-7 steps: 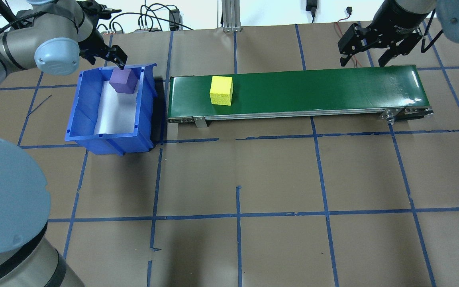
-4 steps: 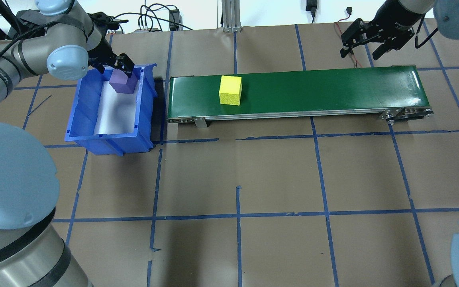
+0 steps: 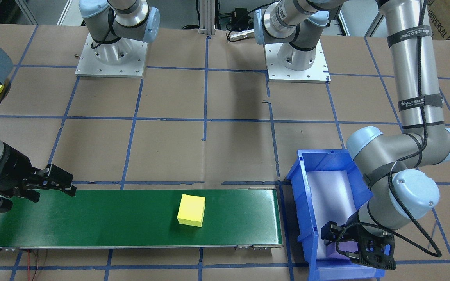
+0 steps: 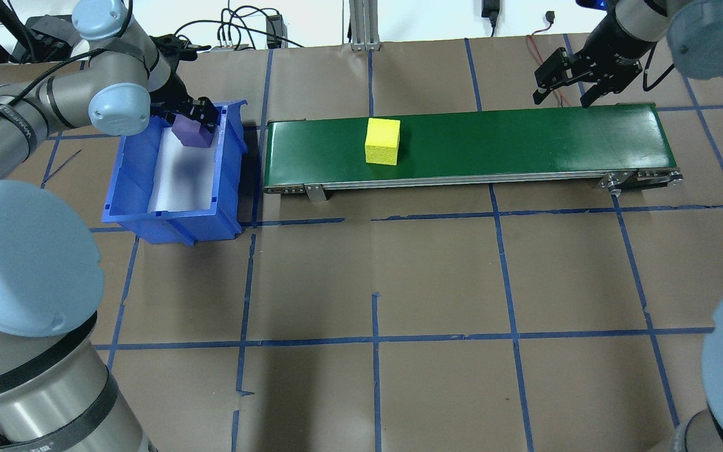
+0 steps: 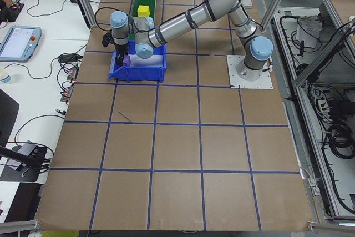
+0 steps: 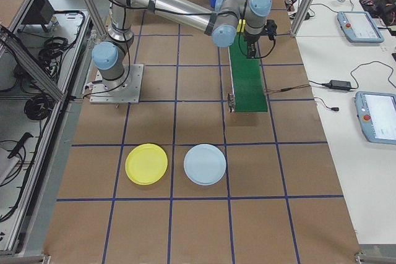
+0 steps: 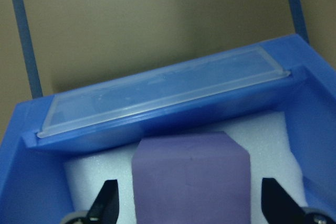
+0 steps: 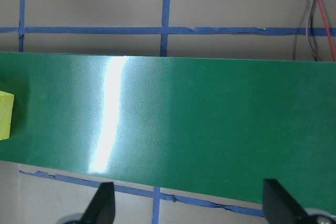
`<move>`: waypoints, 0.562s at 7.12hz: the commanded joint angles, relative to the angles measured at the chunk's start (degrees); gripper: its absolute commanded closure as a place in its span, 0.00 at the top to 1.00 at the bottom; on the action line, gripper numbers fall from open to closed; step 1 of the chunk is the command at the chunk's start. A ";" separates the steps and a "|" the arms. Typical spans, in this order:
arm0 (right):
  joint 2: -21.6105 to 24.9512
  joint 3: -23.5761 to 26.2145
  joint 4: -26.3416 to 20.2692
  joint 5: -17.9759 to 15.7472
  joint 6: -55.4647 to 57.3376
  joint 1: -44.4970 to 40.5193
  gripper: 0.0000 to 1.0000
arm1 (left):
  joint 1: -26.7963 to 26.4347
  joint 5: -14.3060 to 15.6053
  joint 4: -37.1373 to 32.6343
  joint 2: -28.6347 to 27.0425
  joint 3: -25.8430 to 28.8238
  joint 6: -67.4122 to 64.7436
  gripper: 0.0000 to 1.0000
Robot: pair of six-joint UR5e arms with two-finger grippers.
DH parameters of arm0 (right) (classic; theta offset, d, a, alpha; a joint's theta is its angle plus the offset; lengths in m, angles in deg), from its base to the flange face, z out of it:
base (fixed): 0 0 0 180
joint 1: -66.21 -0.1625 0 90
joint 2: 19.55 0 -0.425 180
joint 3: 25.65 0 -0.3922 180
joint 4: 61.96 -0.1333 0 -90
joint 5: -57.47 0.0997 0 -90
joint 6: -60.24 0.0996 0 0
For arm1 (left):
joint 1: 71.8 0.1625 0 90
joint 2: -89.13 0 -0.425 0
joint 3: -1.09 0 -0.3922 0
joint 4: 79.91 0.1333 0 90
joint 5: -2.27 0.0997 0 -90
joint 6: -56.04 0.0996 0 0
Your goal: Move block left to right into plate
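In the overhead view the yellow block (image 4: 382, 141) rides the green belt (image 4: 524, 135), left of its middle, and lies at about 8 o'clock from the right gripper (image 4: 567, 80), well apart from it. That gripper hangs just beyond the belt's far edge near the right end, fingers spread and empty; its wrist view shows only the block's edge at the frame's left. I judge the right arm to be the one for this block, once it is nearer.

The left gripper (image 4: 193, 115) is down in the blue bin (image 4: 139, 188), its open fingers straddling a purple block (image 4: 189, 130), not yet pinching it.

The yellow plate (image 6: 146, 163) sits on the desk beside a pale blue plate (image 6: 205, 164), well apart from the belt.

Both blocks look like matte foam cubes; the belt is smooth and glossy, the bin hard plastic with a white liner.
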 commanded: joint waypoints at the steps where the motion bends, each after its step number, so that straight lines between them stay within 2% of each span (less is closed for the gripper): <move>1: 0.02 0.55 0.25 0.25 -0.04 0.03 1.00 | 0.00 0.02 0.96 -0.14 0.15 0.06 0.56; 3: -0.07 0.55 1.56 0.59 -0.04 0.03 1.00 | 0.00 0.02 0.89 1.96 0.15 -1.59 0.54; 4: -0.07 0.55 1.57 1.99 -0.04 0.11 1.00 | -0.26 -0.07 -0.42 4.75 0.06 -3.95 0.54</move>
